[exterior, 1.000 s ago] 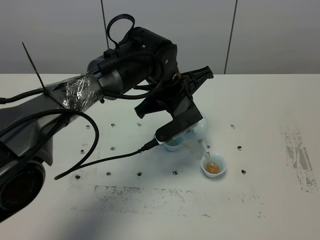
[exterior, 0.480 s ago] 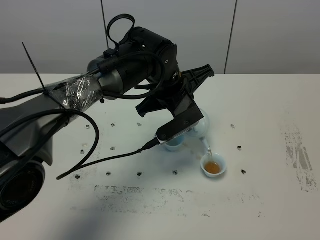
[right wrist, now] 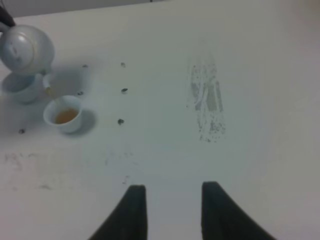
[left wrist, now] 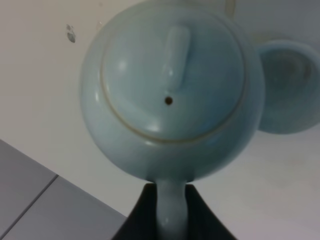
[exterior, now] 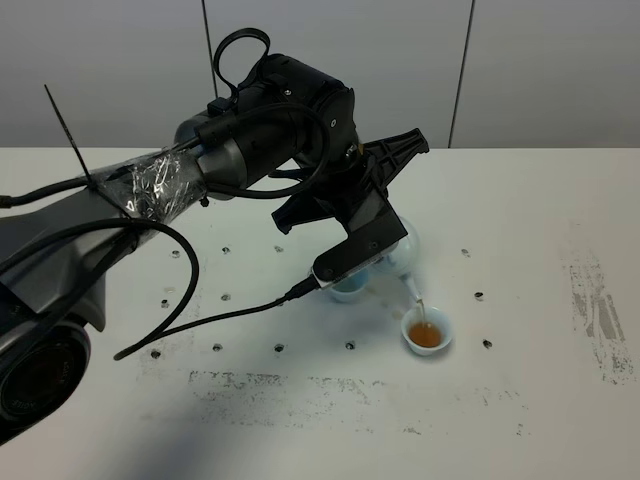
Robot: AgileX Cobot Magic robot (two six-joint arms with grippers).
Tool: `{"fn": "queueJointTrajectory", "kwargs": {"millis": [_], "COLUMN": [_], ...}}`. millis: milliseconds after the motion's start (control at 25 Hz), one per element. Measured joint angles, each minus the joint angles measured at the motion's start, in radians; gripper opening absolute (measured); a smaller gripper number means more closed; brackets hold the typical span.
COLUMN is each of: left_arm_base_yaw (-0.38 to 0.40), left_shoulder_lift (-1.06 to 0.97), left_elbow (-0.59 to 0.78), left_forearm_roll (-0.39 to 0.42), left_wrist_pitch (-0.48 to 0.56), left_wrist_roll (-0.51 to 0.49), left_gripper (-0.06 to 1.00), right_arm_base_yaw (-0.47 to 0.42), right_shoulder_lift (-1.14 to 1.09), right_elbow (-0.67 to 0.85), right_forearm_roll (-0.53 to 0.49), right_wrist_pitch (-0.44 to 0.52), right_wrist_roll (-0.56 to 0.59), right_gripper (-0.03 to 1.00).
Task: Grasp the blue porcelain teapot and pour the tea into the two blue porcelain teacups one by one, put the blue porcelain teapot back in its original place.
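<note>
— Where is the teapot (exterior: 404, 252)?

— Off the bench (exterior: 520, 200), over its middle and tipped well forward. The spout (exterior: 414, 292) points down at the cup of tea (exterior: 427, 334), and a thin brown thread runs from its tip into that cup.

— What has hold of it?

— The left gripper (left wrist: 170, 190). In the left wrist view its two dark fingers (left wrist: 145, 210) are pressed together on the pot's loop handle (left wrist: 171, 215), one on each side. The lid (left wrist: 172, 82) is in place and faces that camera.

— And the cups?

— The cup of tea stands on the bench just below the spout, a little towards the near edge from the middle, and it is brown inside. The second cup (exterior: 347, 289) sits just beside it, on the side towards the left edge, partly under the gripper. Its inside shows pale blue in the left wrist view.

— The other arm?

— Only its own camera shows the right gripper (right wrist: 172, 187). Its jaws stand apart with nothing between them, and it hangs above bare bench well clear of the cups, nearer the scuffed patch (right wrist: 206, 102) by the right edge.
</note>
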Motion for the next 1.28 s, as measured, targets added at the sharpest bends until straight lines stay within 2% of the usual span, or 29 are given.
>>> {"fn": "queueJointTrajectory", "kwargs": {"millis": [440,920,1280], "left_arm_base_yaw": [0.0,-0.003,-0.003], "left_shoulder_lift": [0.0,0.0,0.0], "left_elbow": [0.0,0.0,0.0], "left_forearm_roll": [0.0,0.0,0.0], "left_wrist_pitch": [-0.007,-0.02,-0.023], "left_wrist_roll": [0.0,0.0,0.0], "left_gripper": [0.11,0.11,0.11], "right_arm_base_yaw": [0.0,0.0,0.0], "right_shoulder_lift": [0.0,0.0,0.0], "right_elbow": [0.0,0.0,0.0], "right_forearm_roll": [0.001,-0.045,-0.013], "right_wrist_pitch": [-0.003,-0.002,-0.002], "right_wrist_roll": [0.0,0.0,0.0], "right_gripper": [0.28,0.28,0.28]}}
